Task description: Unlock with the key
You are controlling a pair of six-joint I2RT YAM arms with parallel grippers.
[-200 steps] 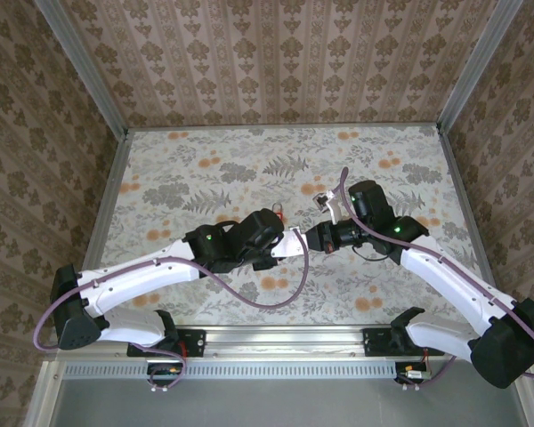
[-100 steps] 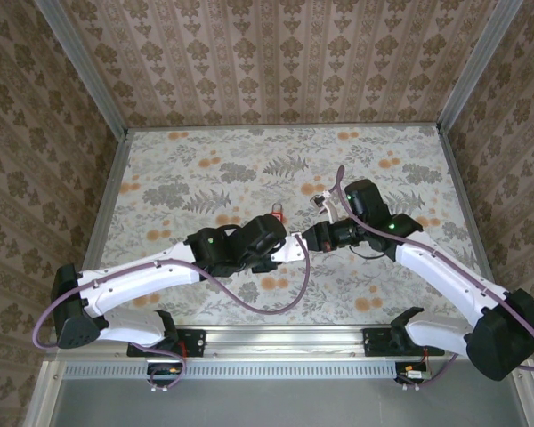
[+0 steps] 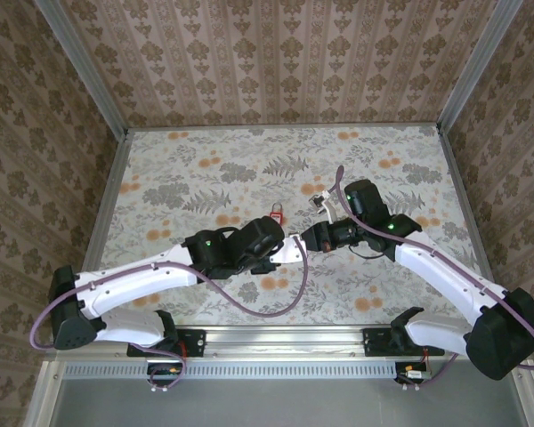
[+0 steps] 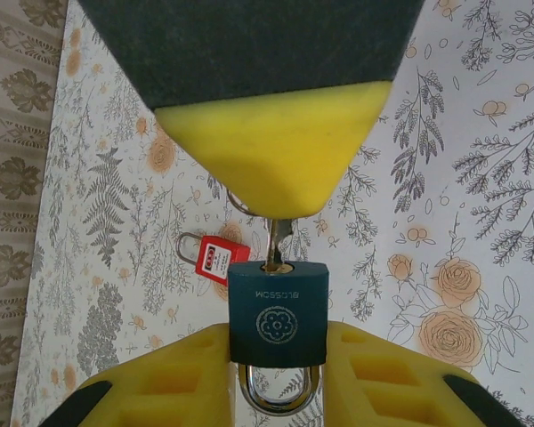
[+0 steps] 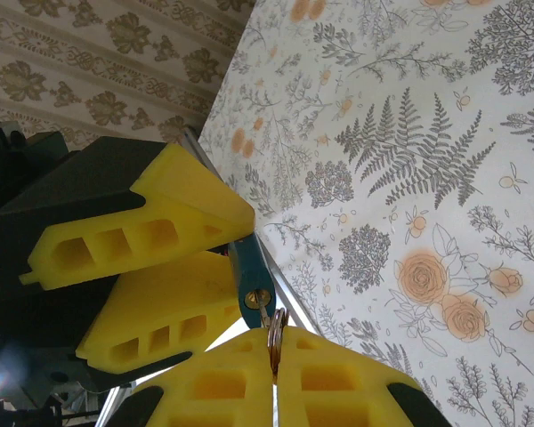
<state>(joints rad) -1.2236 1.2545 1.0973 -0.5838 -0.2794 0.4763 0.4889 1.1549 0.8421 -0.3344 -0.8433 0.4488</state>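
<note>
From above, the two arms meet nose to nose over the middle of the flowered surface (image 3: 187, 151). The left fingers (image 3: 290, 246) and right fingers (image 3: 314, 238) are almost touching, and a small red padlock (image 3: 274, 211) lies loose just beyond them, apart from both. At the left wrist, the left fingers are clamped on the flanks of a dark teal padlock (image 4: 278, 311), its shackle pointing back toward the wrist. The key (image 4: 276, 240) has its metal blade in the keyhole at the lock's far end. At the right wrist, the right fingers are pressed shut on the key's head and ring, hard up against that lock. I'd say insertion is the step in hand. Next the blade needs seating fully, then a twist while the left holds firm. No tray or box is in play.
</note>
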